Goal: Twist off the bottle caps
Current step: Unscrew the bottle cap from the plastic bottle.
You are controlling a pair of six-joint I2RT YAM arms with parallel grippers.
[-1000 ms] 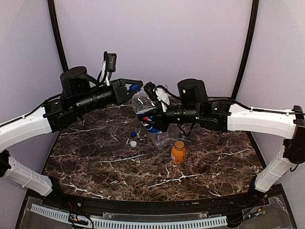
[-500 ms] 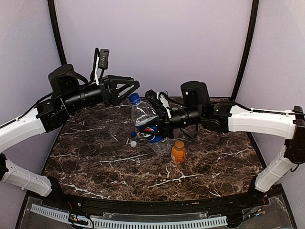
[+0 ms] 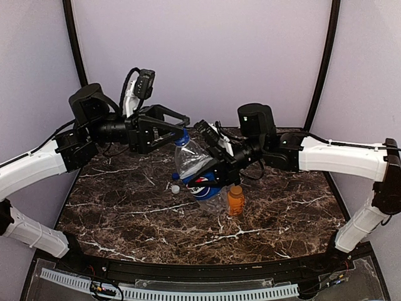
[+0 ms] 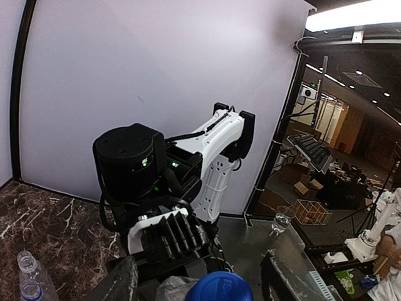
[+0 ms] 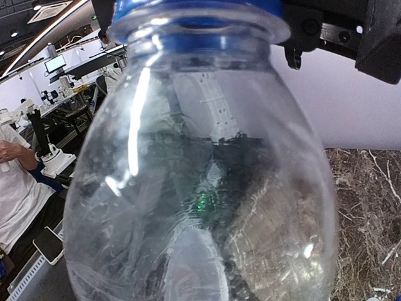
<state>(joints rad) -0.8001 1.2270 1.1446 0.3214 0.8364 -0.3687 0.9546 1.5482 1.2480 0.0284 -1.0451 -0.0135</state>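
My right gripper (image 3: 215, 164) is shut on the clear Pepsi bottle (image 3: 194, 164) and holds it tilted above the table, neck up and to the left. The bottle fills the right wrist view (image 5: 200, 188) and hides the fingers there. Its blue cap (image 3: 182, 133) is on the neck, and also shows in the left wrist view (image 4: 219, 287) and the right wrist view (image 5: 194, 9). My left gripper (image 3: 183, 130) is open, with one finger (image 4: 122, 282) on each side of the cap and a gap on both sides. The short orange bottle (image 3: 235, 200) stands capped on the table.
A loose blue cap (image 3: 175, 177) and a loose white cap (image 3: 175, 189) lie on the marble table (image 3: 125, 213) left of the held bottle. Another clear bottle (image 3: 217, 199) lies under the held one. Clear bottle necks (image 4: 28, 276) show in the left wrist view.
The right arm has brought the bottle nearer and tilted its neck up. My left gripper drew back, then came in with its jaws either side of the cap.
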